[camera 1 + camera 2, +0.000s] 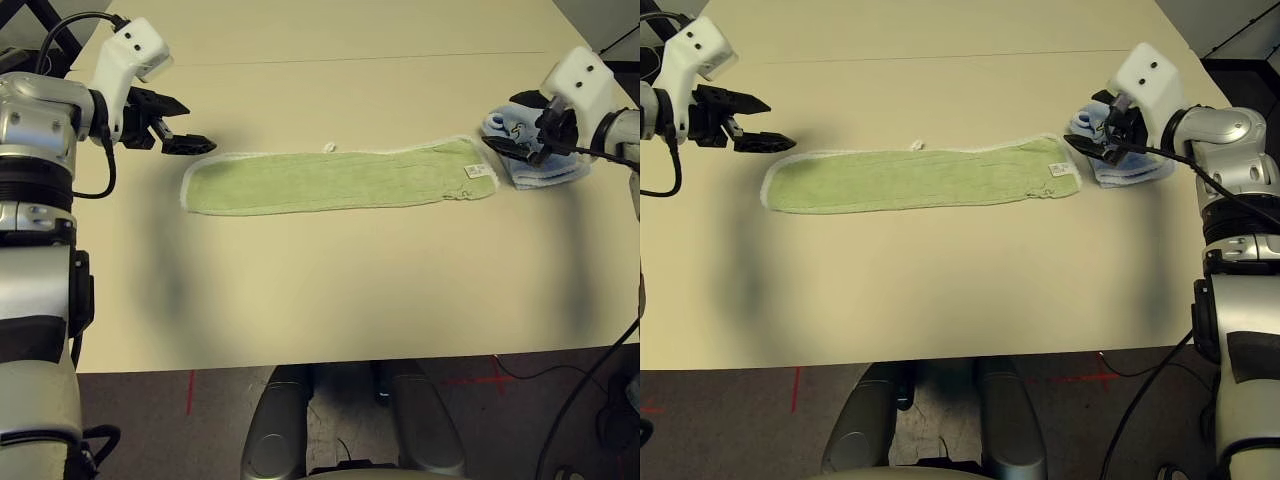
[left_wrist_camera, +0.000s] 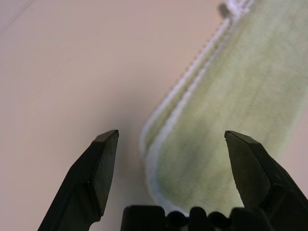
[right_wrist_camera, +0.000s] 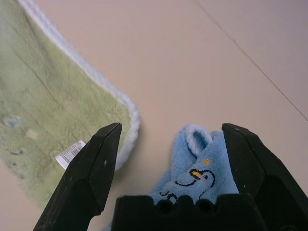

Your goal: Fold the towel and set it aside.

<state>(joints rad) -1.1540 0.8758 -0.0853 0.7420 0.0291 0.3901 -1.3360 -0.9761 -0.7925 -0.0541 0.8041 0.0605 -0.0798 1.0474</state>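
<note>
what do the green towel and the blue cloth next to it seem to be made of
Green towel: soft, matte fabric, probably terry, judging by its fuzzy nap.
Blue cloth: plush, matte fabric, perhaps cotton or microfibre; its edge looks fluffy.

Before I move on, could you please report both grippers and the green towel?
Left gripper open, empty; right gripper open, above blue towel. Green towel folded lengthwise, flat.

Towel (image 1: 335, 182): light green, edged in white; a white label with black bars (image 3: 70, 153) is seen toward three o'clock, a white loop (image 1: 330, 147) at twelve. Second towel (image 1: 540, 150): pale blue, white-trimmed, marked with black line motifs and orange-yellow spots. Table (image 1: 330, 290): plain cream, crossed by a thin dark line toward twelve.
</note>
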